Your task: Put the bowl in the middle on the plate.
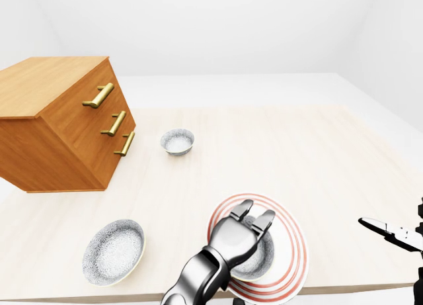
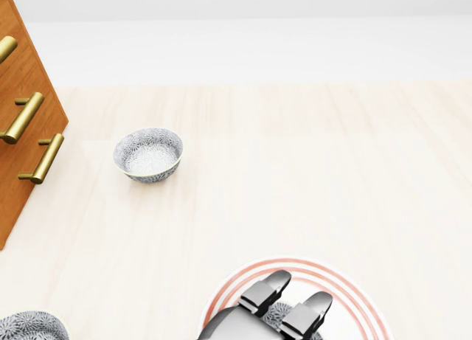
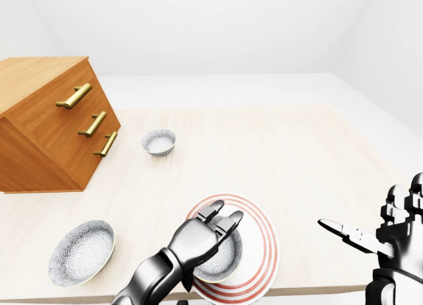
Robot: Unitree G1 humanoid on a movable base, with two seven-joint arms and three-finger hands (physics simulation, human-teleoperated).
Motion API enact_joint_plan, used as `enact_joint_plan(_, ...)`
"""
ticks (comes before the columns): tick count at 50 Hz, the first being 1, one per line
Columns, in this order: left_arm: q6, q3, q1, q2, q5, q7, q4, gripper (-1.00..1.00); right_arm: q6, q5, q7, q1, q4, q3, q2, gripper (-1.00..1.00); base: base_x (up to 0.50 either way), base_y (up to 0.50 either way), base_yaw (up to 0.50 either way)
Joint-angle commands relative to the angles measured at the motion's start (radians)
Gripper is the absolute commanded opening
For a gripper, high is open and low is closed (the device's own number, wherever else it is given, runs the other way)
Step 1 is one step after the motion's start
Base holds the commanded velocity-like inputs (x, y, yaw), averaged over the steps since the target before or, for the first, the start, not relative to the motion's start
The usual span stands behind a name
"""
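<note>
A grey patterned bowl [image 3: 222,260] rests in the white plate with red rings [image 3: 265,249], at the bottom centre of the right-eye view. My left hand [image 3: 221,220] reaches in from below and is at the bowl's left rim, its fingers curled over the edge into the bowl. The head view shows the fingertips [image 2: 271,284] and the plate's upper rim [image 2: 346,285]. My right hand [image 3: 360,237] hovers apart at the right edge, fingers spread and empty.
A small patterned bowl [image 1: 177,141] sits near the wooden drawer chest [image 1: 59,120] with brass handles at upper left. A wider patterned bowl [image 1: 114,251] lies at lower left. The plate is close to the table's near edge [image 1: 344,288].
</note>
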Motion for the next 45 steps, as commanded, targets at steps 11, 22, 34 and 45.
enact_joint_plan(11,0.000,-0.043,0.039,0.014,-0.121,-0.122,-0.093,1.00,0.000,-0.003,-0.003,-0.003,0.010,0.002,-0.004,1.00,0.00,0.00,0.00)
enact_joint_plan(22,0.000,-0.052,0.052,0.038,-0.169,-0.170,-0.224,1.00,0.000,-0.006,-0.001,-0.001,0.007,0.001,-0.003,1.00,0.00,0.00,0.00)
enact_joint_plan(34,0.000,0.028,0.122,0.107,-0.265,-0.170,-0.502,1.00,0.000,-0.010,-0.002,0.001,0.012,0.005,-0.002,1.00,0.00,0.00,0.00)
enact_joint_plan(45,0.000,0.185,0.187,0.142,-0.386,-0.170,-0.572,1.00,0.000,-0.012,-0.002,0.000,0.020,0.005,-0.003,1.00,0.00,0.00,0.00)
